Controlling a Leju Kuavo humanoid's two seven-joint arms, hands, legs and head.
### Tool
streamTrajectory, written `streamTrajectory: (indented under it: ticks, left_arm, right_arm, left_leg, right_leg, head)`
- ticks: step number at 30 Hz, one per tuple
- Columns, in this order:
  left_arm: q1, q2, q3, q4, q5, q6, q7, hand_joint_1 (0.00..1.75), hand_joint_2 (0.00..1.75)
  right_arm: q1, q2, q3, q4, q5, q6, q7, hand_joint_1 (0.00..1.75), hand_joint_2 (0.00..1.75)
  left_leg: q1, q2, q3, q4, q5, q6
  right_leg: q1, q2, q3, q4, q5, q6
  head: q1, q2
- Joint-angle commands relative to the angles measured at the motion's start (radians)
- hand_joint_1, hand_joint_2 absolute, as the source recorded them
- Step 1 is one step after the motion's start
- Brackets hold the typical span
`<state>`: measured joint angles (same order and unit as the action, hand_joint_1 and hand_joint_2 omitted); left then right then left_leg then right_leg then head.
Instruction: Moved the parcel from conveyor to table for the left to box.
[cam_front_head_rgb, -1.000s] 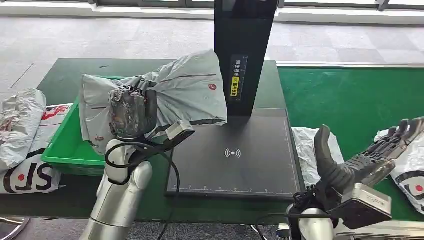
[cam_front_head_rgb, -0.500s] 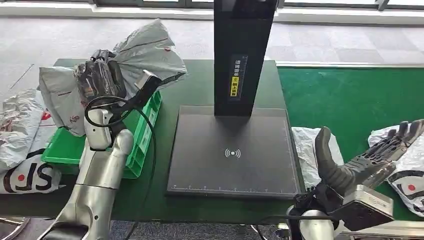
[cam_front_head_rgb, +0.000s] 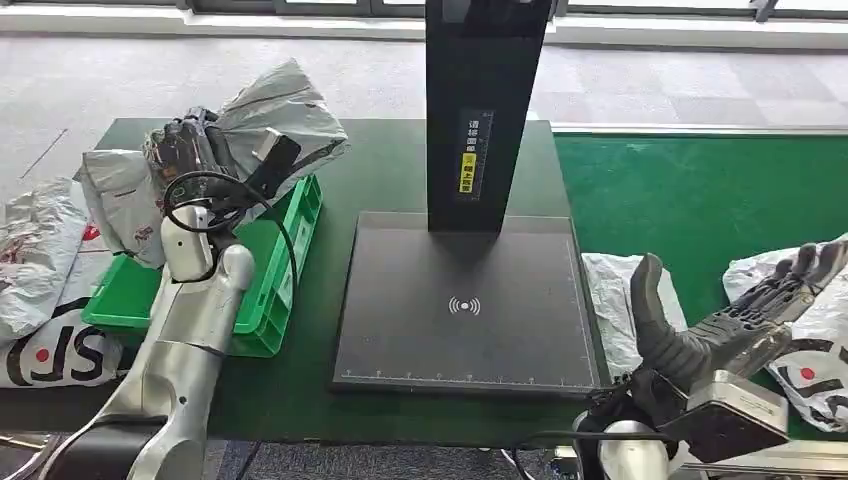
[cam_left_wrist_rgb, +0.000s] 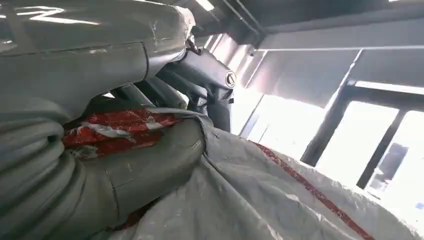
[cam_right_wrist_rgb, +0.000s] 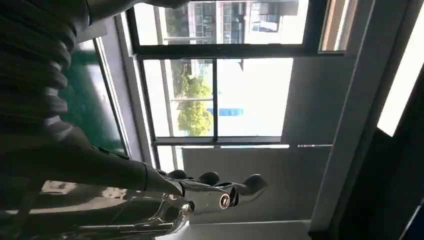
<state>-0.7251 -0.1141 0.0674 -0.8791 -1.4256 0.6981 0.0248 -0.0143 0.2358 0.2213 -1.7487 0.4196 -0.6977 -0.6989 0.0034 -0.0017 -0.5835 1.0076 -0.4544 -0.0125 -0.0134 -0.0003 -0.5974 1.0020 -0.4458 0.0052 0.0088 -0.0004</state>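
A: Where is the crumpled grey plastic mailer parcel (cam_front_head_rgb: 270, 120) at this moment?

B: It is up in the air, held in the left robot hand (cam_front_head_rgb: 190, 150) over the far end of the green plastic crate (cam_front_head_rgb: 270, 290) on the left side of the dark green table (cam_front_head_rgb: 400, 170). Part of the bag hangs out past the crate's far left corner. In the left wrist view the grey fingers (cam_left_wrist_rgb: 150, 165) are wrapped tight around the same grey parcel, with a red printed patch squeezed between them.

A: So the left robot hand is clamped on it?

B: Yes, its fingers are closed round the bunched plastic.

A: And the right robot hand (cam_front_head_rgb: 735, 320)?

B: It hangs low at the right, palm up, fingers spread apart and holding nothing. It sits above the green conveyor belt (cam_front_head_rgb: 700, 190), between a white flat mailer bag (cam_front_head_rgb: 608, 290) and another white bag with a red and black mark (cam_front_head_rgb: 810, 370) at the far right edge.

A: What else stands on the table?

B: A black flat scanner pad (cam_front_head_rgb: 465, 300) with a white wireless symbol in its middle, and a black upright column (cam_front_head_rgb: 485, 100) rising from its far edge, bearing a small label with a yellow section. On the table's left end lies a pile of grey and white courier bags (cam_front_head_rgb: 45, 280) with red print.
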Motion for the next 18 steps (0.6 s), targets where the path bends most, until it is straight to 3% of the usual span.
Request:
streamTrajectory:
  ticks: [1,18]
  left_arm:
    - [-0.131,0.050,0.111,0.322,0.011,0.000,0.025,1.75,1.75]
    - [-0.066,0.054,0.284,0.261,0.035,0.000,0.015,1.75,1.75]
  right_arm:
    - [0.007,-0.006,-0.047,0.000,0.000,0.000,0.001,0.00,1.75]
    - [0.017,0.018,-0.063,0.001,0.023,0.008,0.001,0.00,1.75]
  left_leg:
    - [0.001,-0.001,0.001,-0.001,0.000,0.000]
    - [0.001,0.001,0.002,-0.002,0.000,0.000]
  right_leg:
    - [0.001,-0.001,0.002,-0.001,0.000,0.000]
    - [0.001,0.001,0.002,-0.003,0.001,0.000]
  head:
    - [0.000,0.000]
    - [0.000,0.000]
